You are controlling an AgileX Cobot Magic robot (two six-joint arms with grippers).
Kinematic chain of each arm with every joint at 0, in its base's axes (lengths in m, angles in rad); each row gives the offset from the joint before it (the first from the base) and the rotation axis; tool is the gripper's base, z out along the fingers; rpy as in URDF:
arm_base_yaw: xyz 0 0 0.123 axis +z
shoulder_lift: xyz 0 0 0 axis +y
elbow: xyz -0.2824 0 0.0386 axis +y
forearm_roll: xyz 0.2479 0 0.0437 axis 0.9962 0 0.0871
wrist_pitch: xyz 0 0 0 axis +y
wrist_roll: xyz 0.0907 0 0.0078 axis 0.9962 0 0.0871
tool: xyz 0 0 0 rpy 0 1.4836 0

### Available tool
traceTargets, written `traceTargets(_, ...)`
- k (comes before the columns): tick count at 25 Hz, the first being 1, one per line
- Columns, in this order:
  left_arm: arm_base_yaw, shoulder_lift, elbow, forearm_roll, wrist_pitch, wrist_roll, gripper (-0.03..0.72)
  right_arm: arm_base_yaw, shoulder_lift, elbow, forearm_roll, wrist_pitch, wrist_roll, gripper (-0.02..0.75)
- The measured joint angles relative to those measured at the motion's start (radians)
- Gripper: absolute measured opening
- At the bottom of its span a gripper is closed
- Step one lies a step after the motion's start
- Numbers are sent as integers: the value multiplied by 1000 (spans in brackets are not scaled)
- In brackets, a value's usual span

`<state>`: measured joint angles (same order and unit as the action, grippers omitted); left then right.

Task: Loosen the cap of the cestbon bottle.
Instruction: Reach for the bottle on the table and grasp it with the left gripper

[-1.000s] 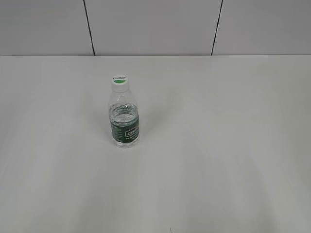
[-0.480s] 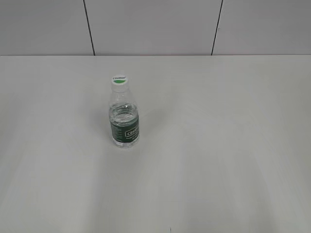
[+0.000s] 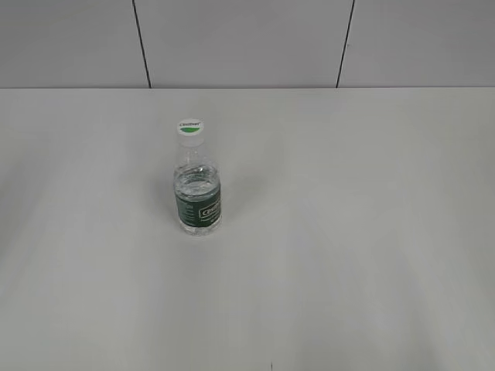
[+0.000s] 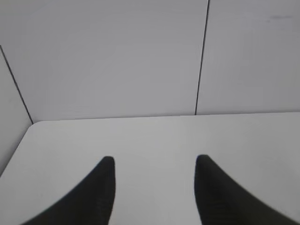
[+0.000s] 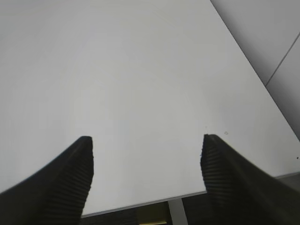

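A small clear plastic cestbon bottle (image 3: 199, 195) stands upright on a plain white table (image 3: 363, 247), left of the middle and closer to the far edge than to the near one. It is in the same spot and pose as a second ago, so nothing has touched it. Its round white cap (image 3: 190, 127), marked with a green leaf shape and tiny lettering, is on the narrow neck. By the look of it, the loosening has not begun.

Neither arm appears in the exterior view. The left wrist view shows the left gripper (image 4: 153, 164) with its two dark, tapered fingers apart and nothing between them, aimed over bare table toward the panelled back wall (image 4: 140, 56). The right wrist view shows the right gripper (image 5: 146, 143) spread wider, also empty, above the table's near edge. Its fingers carry fine ridged pads.

The bottle has a dark green label band with a white logo and a ribbed base. Its smooth thin wall looks slippery and easy to squeeze. The table is matt and featureless.
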<state>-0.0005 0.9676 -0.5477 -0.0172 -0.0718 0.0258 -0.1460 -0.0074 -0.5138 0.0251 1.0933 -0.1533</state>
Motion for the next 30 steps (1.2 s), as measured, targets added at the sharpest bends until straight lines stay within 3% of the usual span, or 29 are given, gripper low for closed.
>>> traceTargets(6, 0, 291, 0, 76, -257, -6, 321, 0, 0, 0, 0, 0, 0, 545)
traceTargets(14, 9, 634, 0, 509, -769, -331, 312, 0, 0, 0, 0, 0, 0, 545)
traceTargets(19, 46, 815, -4, 726, -1039, -408, 312, 0, 0, 0, 0, 0, 0, 545)
traceTargets(23, 74, 925, -41, 921, -1116, -452, 312, 0, 0, 0, 0, 0, 0, 545)
traceTargets(27, 79, 988, -64, 1190, -1128, -462, 302, 0, 0, 0, 0, 0, 0, 545)
traceTargets(30, 79, 1000, -66, 1299, -1131, -463, 293, 0, 0, 0, 0, 0, 0, 545)
